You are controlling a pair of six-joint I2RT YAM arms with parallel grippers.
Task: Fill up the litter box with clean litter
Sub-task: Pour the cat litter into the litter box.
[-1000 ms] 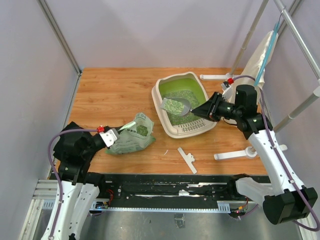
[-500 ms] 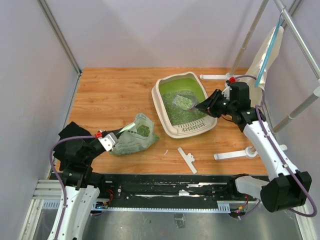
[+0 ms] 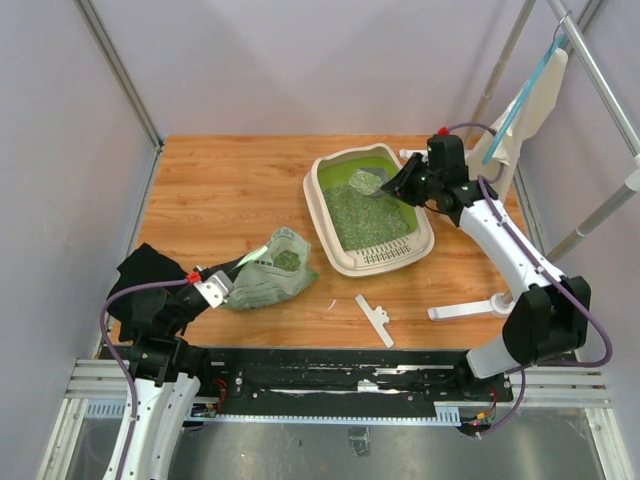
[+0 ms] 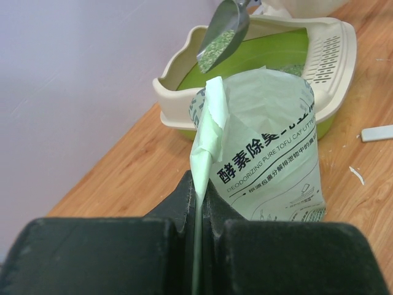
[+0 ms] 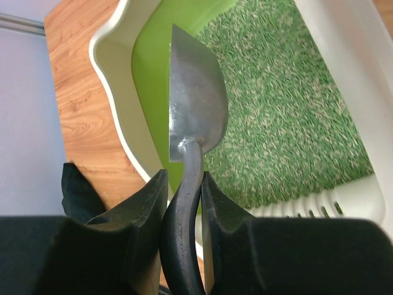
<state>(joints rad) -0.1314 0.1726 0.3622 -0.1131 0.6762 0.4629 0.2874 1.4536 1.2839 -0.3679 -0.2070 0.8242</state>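
Wooden surface carries the litter box just right of centre, with clean litter covering most of its floor and the far end bare green. Right jaws clamp a tilted metal scoop over it; left jaws pinch the edge of the litter bag. Probably several scoops remain.

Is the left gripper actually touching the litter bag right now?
Touching. The left wrist view shows the left gripper with its jaws shut on the folded green edge of the bag.
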